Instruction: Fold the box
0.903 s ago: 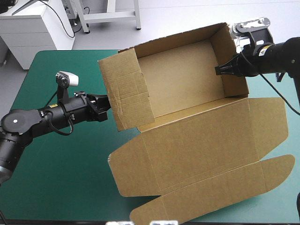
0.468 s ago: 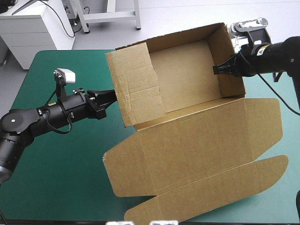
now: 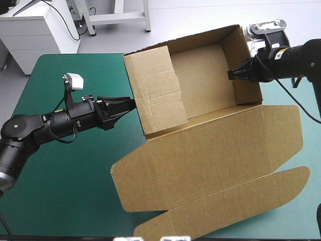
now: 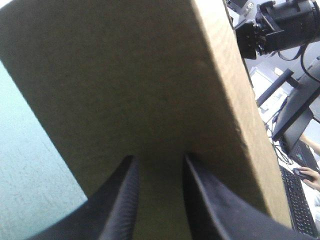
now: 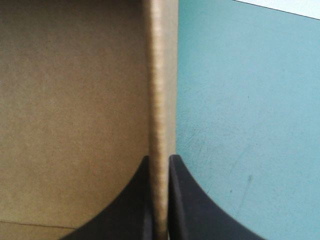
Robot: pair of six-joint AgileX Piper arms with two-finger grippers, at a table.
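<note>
The brown box [image 3: 210,150] is held above the teal-green cover, its tray at the back with walls raised and its lid flat toward the front. My left gripper [image 3: 129,103] touches the outer face of the left wall [image 3: 155,95], which leans inward over the tray. In the left wrist view, that gripper [image 4: 159,160] is slightly open, with its tips against the board [image 4: 130,75] and nothing between them. My right gripper [image 3: 231,75] is shut on the top edge of the right wall [image 3: 247,70]. In the right wrist view, the gripper [image 5: 160,159] has one finger on each side of the wall edge [image 5: 159,75].
The flat lid and its rounded flaps [image 3: 225,211] reach the table's front edge and spread toward the right edge. Bare teal-green cover [image 3: 65,175] lies at the left and front left, under my left arm.
My left gripper has moved to the right, and the left wall has swung rightward and inward over the tray. The right gripper has kept its hold and has hardly moved.
</note>
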